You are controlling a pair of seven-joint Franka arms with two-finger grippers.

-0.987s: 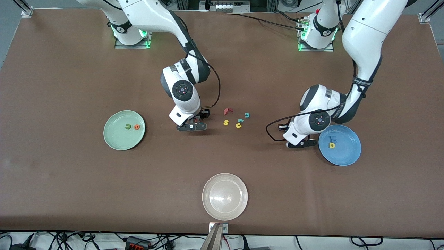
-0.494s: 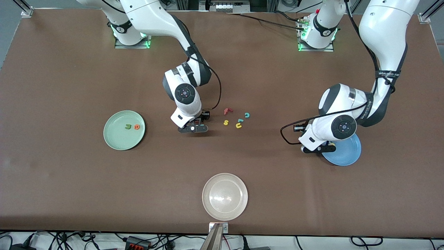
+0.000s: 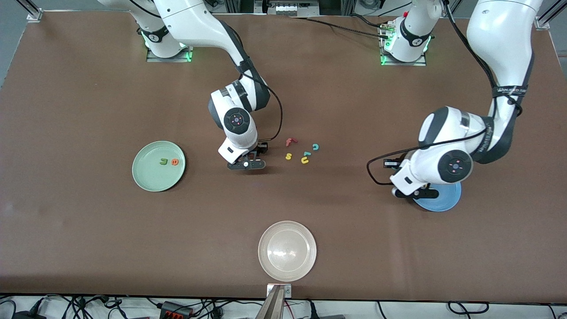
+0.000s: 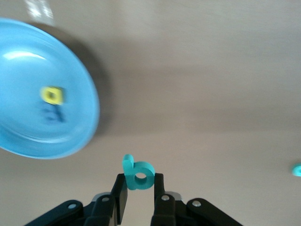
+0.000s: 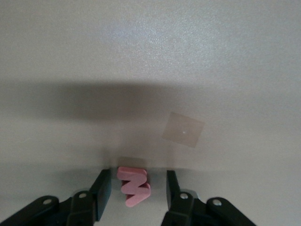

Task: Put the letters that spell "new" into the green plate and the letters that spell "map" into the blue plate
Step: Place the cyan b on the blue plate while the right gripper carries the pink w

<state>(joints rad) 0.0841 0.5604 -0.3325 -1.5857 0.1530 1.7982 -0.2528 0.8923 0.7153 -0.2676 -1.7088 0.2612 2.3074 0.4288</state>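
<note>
The surface (image 3: 88, 230) is carrying three plates, w/ the green plate (image 3: 150, 179) toward the right arm's end already holding n (image 3: 164, 161) and e (image 3: 176, 162), and the blue plate (image 3: 445, 201) toward the left arm's end mostly sitting under the left arm; the wrist view is showing a (image 4: 51, 94) and a blurred m (image 4: 51, 113) lying in it. The left tool (image 4: 139, 190) is hanging clenched on p (image 4: 137, 174), which is poking out past the fingertips over bare surface just beside the plate's rim, not over the plate itself. Risk here, imo: letting go now is likely dropping p outside the plate, and w/ only part of the foam pinched it may be twisting or slipping out on the way over. The right tool (image 5: 137, 190) is sitting low beside the leftover letters, fingers straddling w (image 5: 134, 185) w/ gaps showing both sides, so not gripping it yet. Since w is lying skewed between the fingers, closing may be catching only a corner and flicking it away.
</note>
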